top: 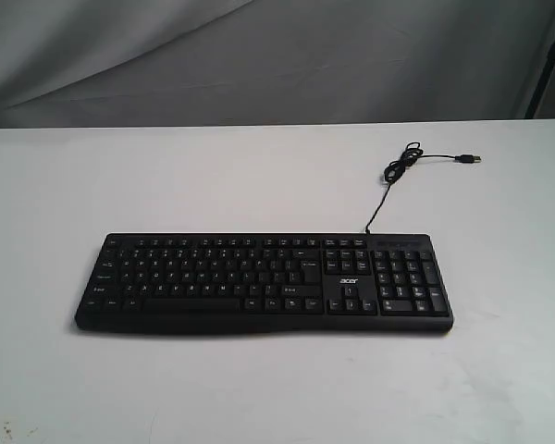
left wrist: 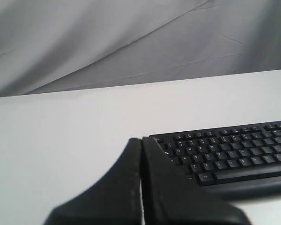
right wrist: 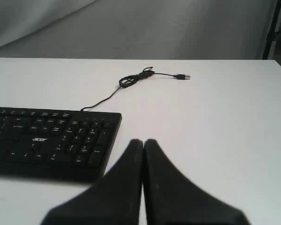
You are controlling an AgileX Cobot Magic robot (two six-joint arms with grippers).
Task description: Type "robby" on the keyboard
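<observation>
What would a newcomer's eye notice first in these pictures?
A wide black plastic keyboard lies across the middle of the white table. Its thin black USB cable coils behind it, plug lying unconnected. The wrist views show the left end effector and right end effector shut, one near each keyboard end.

We record a white table (top: 259, 176) that fills the lower two thirds of the exterior view. Its top is matte and plain, with a few small dark specks (top: 4, 431) near the front left corner. Behind its far edge hangs a grey cloth backdrop (top: 259, 55), loosely draped, with long diagonal creases and broad soft folds. At the far right a dark upright pole (top: 548, 55) stands against the cloth; we cannot tell what it belongs to. Lighting is soft and even, and shadows on the table are faint. Both wrist views show the same cloth above the same white top.
</observation>
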